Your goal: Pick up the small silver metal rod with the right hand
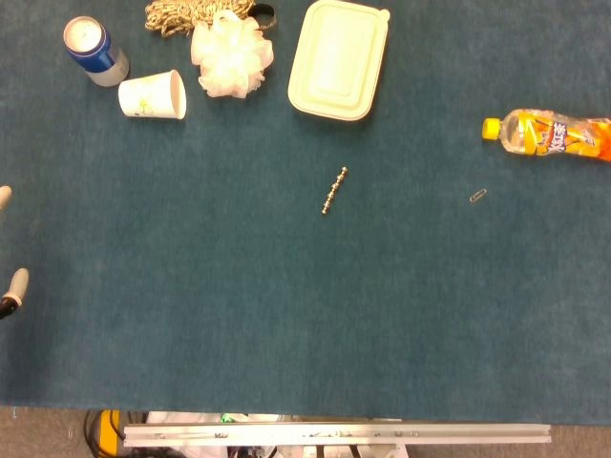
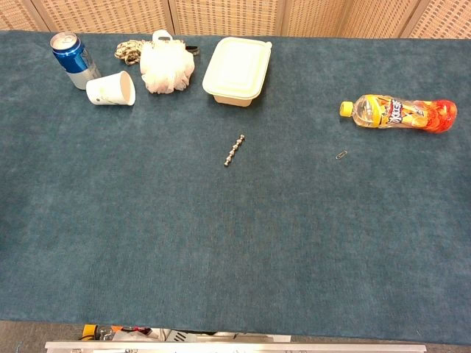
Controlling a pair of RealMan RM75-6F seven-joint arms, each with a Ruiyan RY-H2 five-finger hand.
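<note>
The small silver metal rod [image 1: 333,191] [image 2: 234,150], a short beaded bar, lies slantwise on the blue cloth near the table's middle, with nothing touching it. Of my left hand [image 1: 15,285] only two pale fingertips show at the far left edge of the head view, well apart from each other and holding nothing; they are far from the rod. The chest view shows no hand. My right hand appears in neither view.
At the back stand a blue can [image 1: 93,48], a tipped paper cup [image 1: 153,95], a white bath pouf [image 1: 231,53], a coiled rope [image 1: 186,13] and a lidded cream box [image 1: 339,59]. An orange drink bottle [image 1: 549,135] lies at the right, a paperclip [image 1: 478,196] near it.
</note>
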